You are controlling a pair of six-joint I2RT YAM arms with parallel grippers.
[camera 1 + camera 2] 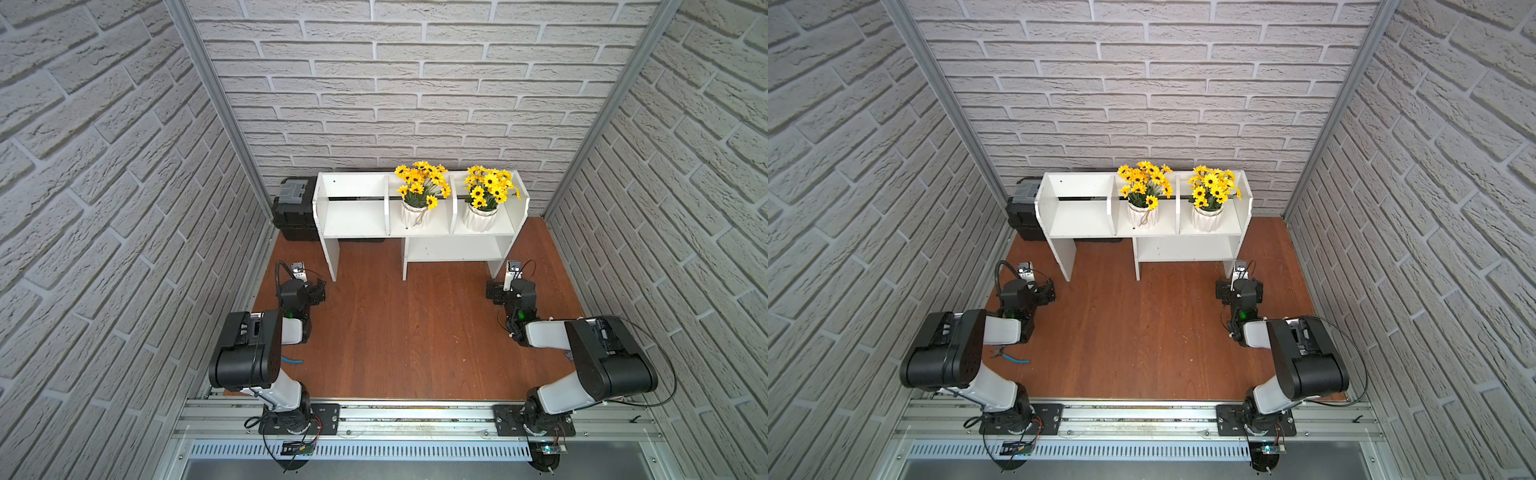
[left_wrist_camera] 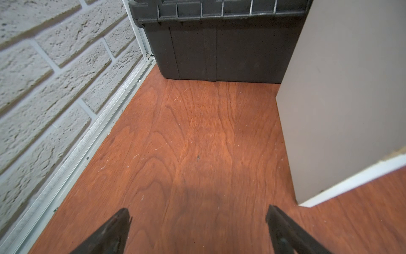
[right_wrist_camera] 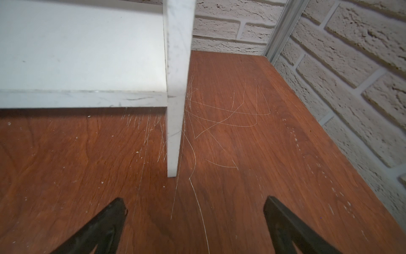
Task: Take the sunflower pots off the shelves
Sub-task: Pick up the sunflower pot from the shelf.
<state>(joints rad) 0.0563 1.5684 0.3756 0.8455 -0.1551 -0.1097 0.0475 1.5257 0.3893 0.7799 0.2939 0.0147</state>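
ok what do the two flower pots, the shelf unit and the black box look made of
Sunflower pots: white, ribbed, likely glazed ceramic. Shelves: white-coated board, probably wood composite; a chipped brownish edge shows in the left wrist view. Toolbox: matte black moulded plastic.

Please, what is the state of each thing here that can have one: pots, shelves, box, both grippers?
middle sunflower pot: upright, in the middle upper compartment.
right sunflower pot: upright, in the right upper compartment.
shelves: standing, left upper compartment empty.
toolbox: lid shut.
left gripper: open, holding nothing.
right gripper: open, holding nothing.
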